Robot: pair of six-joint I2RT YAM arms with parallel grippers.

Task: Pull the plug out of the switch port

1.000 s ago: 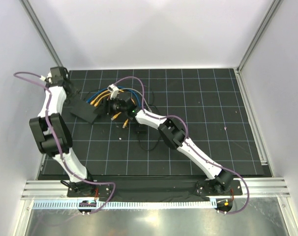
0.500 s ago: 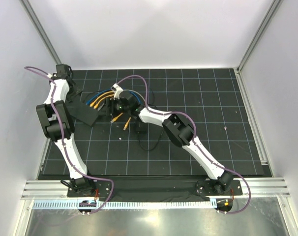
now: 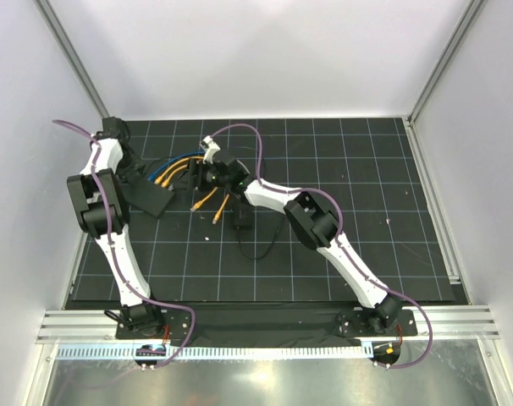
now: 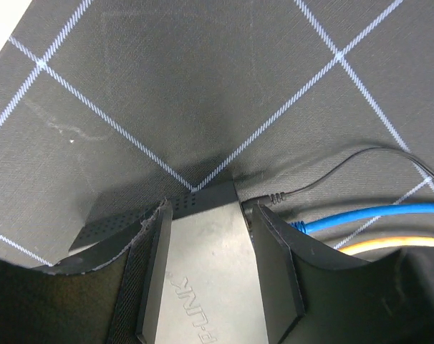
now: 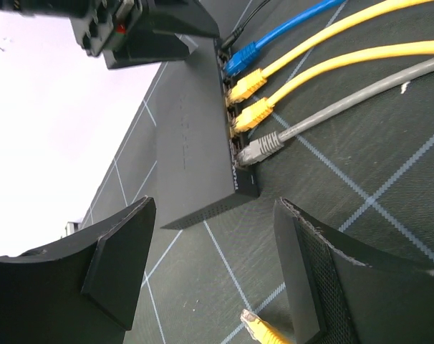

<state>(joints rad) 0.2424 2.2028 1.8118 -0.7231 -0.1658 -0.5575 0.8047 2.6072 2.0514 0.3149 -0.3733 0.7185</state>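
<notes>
The switch (image 3: 149, 200) is a flat black box at the back left of the mat. My left gripper (image 3: 129, 172) is open over its far end; in the left wrist view the fingers (image 4: 156, 244) are apart, one over the top of the switch (image 4: 203, 279) and one by its port edge. In the right wrist view, blue (image 5: 240, 59), two yellow (image 5: 247, 99) and grey (image 5: 260, 149) plugs sit in a row in the switch (image 5: 192, 136). My right gripper (image 5: 213, 272) is open and empty, hovering just off the grey-plug end. It sits over the cables in the top view (image 3: 207, 173).
Two loose yellow cable ends (image 3: 207, 210) lie on the mat near the right gripper; one (image 5: 263, 331) shows between its fingers. A small black brick (image 3: 244, 218) with a thin black cord lies under the right forearm. A thin black cord (image 4: 331, 172) enters the switch's end.
My left arm has moved its elbow slightly back and to the right, with the gripper staying at the switch. My right gripper has moved slightly back and to the right, over the cables.
</notes>
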